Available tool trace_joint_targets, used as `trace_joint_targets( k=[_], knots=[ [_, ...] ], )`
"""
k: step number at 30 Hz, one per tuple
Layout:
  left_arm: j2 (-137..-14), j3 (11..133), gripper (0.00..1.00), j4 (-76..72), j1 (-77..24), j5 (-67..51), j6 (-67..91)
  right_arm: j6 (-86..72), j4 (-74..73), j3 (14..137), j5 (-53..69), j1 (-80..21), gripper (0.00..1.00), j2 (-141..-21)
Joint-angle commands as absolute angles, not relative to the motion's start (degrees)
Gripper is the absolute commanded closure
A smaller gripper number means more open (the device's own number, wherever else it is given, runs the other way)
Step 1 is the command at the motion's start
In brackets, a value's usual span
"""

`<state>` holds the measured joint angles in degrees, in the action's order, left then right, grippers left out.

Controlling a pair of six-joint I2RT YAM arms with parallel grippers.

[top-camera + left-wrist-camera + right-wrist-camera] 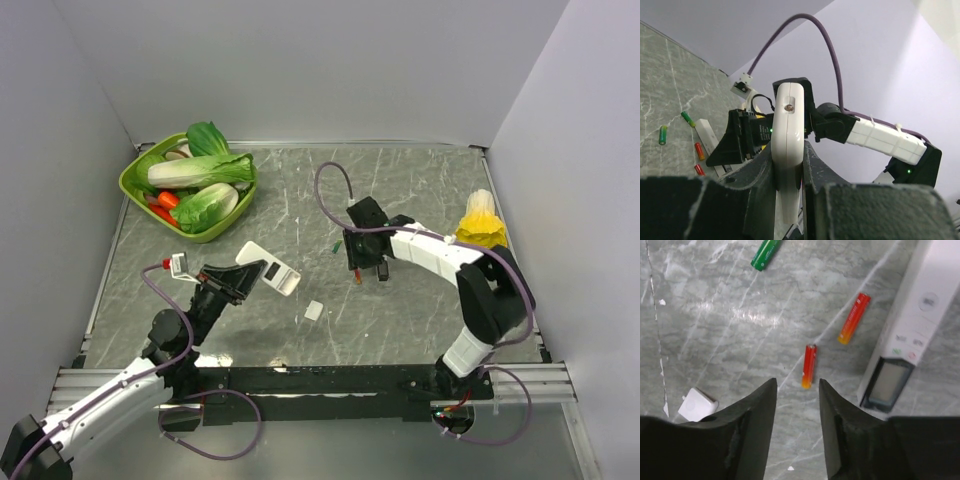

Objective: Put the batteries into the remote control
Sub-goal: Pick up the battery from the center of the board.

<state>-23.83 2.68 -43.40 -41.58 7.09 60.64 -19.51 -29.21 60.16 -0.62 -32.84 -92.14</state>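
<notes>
Beneath the spread fingers of the right gripper [797,385] lies 1 red battery [809,366], its twin [854,318] at 1 o'clock, so pick-up seems in hand, needing a straight descent and squeeze, while the left gripper [788,192] clamps the remote [789,125].

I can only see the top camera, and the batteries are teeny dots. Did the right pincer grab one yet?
Observer: No. In the right wrist view the right pincer is open. One orange-red battery lies on the table in line with the gap between its fingers, touching neither.
Child: Where's the other one?
Observer: The second orange-red battery lies apart from it, between the first one and the white-and-black bar.
Child: Is the left pincer really holding the remote?
Observer: Yes. The left wrist view shows the left pincer shut on the remote control, gripped edge-on between both fingers.
</notes>
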Motion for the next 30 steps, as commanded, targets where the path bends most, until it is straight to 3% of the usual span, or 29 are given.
trace_joint_targets(
  k=[1, 18, 25, 30],
  knots=[
    [-22.15, -8.79, 0.98, -42.28, -41.31, 6.15, 59.33, -17.31, -30.93, 65.74, 1.23, -32.34, 0.57, -97.98],
    [-24.34, -8.17, 0.98, -43.15, -41.4, 5.54, 59.33, -17.84, -31.12, 66.89, -2.02, -32.17, 0.61, -105.38],
    [-24.96, -7.03, 0.98, -41.75, -41.4, 5.27, 59.41, -17.14, -30.5, 64.87, -1.41, -32.17, 0.69, -104.86],
    [-25.22, -6.15, 0.98, -40.78, -41.4, 5.1, 59.68, -16.7, -29.8, 61.97, -1.23, -32.17, 0.81, -103.19]
  ],
)
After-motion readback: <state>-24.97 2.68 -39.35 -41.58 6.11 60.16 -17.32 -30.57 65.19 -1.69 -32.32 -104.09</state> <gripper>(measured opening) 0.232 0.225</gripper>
